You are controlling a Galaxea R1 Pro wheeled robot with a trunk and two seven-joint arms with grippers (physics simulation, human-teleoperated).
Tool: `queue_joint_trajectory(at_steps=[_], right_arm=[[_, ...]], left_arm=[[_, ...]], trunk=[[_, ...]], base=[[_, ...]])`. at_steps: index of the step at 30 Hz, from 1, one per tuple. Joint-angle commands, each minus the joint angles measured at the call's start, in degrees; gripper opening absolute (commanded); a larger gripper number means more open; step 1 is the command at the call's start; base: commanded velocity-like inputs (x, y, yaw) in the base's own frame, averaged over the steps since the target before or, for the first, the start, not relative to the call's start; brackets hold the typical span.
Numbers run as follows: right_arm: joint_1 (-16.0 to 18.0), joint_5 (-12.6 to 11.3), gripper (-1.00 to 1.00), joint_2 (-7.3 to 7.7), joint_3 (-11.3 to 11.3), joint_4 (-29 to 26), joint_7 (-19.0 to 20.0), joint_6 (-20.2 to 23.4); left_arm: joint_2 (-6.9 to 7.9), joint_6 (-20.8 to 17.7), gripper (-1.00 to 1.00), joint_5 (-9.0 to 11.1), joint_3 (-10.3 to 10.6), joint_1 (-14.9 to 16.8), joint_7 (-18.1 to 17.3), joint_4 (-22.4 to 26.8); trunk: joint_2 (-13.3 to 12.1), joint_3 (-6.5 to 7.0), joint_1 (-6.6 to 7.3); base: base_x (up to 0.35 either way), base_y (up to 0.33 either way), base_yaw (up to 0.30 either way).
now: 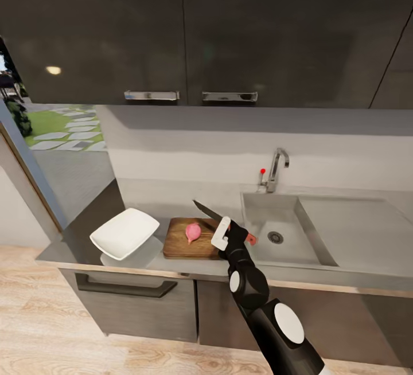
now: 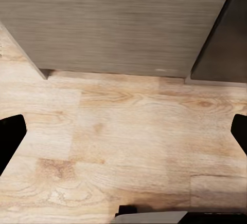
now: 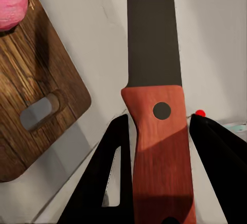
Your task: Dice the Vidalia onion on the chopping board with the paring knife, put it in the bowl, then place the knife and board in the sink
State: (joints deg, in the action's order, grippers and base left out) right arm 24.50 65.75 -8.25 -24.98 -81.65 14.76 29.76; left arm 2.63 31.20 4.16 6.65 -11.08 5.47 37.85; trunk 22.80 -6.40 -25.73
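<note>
The small pink, rounded Vidalia onion [image 1: 193, 231] lies whole on the brown wooden chopping board [image 1: 179, 245], which sits on the glossy grey desk [image 1: 69, 249] between the white rounded-square bowl [image 1: 124, 233] and the brushed-steel sink [image 1: 269, 231]. Round and smooth-skinned, it would likely roll under a blade, so a centred cut seems wise. The red-handled paring knife [image 3: 157, 126], stiff, light and best held by the handle, is clamped in the right gripper [image 3: 157, 147], blade angled above the board's sink end. The onion's far side is hidden. The left gripper [image 2: 123, 131] has its fingers spread wide above the wood floor [image 2: 128, 147].
</note>
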Motion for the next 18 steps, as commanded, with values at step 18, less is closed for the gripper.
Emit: queue_joint_trajectory(at_steps=[18], right_arm=[[0.0,0.67,-1.0,-0.18,-2.38,3.39,-2.35,0.27]], left_arm=[[0.1,0.09,1.0,0.42,0.47,0.01,0.49,-0.16]], trunk=[[0.12,-0.11,-0.05]], base=[[0.023,0.027,0.0]])
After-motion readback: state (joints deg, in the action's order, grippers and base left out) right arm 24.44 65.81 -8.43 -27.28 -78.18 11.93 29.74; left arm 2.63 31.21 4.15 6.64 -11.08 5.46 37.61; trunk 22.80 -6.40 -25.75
